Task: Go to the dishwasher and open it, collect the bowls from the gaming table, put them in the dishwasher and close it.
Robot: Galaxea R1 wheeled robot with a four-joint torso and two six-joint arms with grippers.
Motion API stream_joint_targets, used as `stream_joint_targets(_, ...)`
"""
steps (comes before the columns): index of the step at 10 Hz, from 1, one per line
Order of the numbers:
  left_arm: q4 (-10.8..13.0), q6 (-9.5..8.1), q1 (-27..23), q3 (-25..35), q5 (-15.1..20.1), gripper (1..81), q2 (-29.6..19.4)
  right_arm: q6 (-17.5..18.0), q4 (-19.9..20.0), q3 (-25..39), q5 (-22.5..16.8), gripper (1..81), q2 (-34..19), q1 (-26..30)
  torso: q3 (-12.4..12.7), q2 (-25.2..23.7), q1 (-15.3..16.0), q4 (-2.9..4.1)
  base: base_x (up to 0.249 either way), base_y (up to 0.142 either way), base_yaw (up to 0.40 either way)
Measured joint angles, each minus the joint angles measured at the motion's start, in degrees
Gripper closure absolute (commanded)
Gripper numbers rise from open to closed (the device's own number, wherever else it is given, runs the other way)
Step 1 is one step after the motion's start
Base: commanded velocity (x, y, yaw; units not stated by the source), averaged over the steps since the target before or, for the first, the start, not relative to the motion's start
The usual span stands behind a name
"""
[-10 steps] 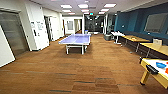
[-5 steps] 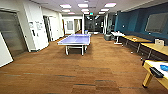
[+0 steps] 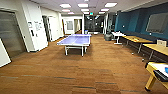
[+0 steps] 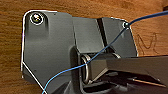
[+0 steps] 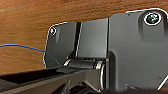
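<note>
Yellow-edged gaming table (image 3: 150, 67) at right — 1 ping-pong table (image 3: 74, 40) ahead.

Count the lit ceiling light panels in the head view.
7 at least: ceiling light panels nearest; smaller ones behind. Farther ones may be hidden.

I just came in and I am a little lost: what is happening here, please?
Nothing is being handled at this moment. The robot is in a big open room with a brown floor. A blue ping-pong table stands ahead in the middle. The gaming table, with its yellow edge, is near on the right side. Desks stand along the blue wall. Both wrist views look down at the floor.
</note>
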Motion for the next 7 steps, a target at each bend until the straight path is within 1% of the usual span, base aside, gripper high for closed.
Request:
stream_joint_targets(5, 0.0, 0.00, 0.0, 0.0, 0.0, 1.0, -0.1, 0.0, 0.0, 0.0, 0.0, 1.0, -0.1, 0.0, 0.0, 0.0, 0.0, 0.00, 0.161, 0.000, 0.000)
stream_joint_targets(6, 0.0, 0.00, -0.2, 0.0, 0.0, 1.0, -0.1, 0.0, 0.0, 0.0, 0.1, 1.0, -0.1, 0.1, 0.0, 0.0, 0.0, 0.00, 0.085, 0.000, 0.000)
stream_joint_targets(7, 0.0, 0.00, -0.6, 0.0, -0.1, 1.0, -0.1, 0.0, 0.0, 0.0, 0.1, 1.0, -0.1, 0.4, 0.0, 0.0, 0.1, 0.00, 0.000, 0.000, 0.000)
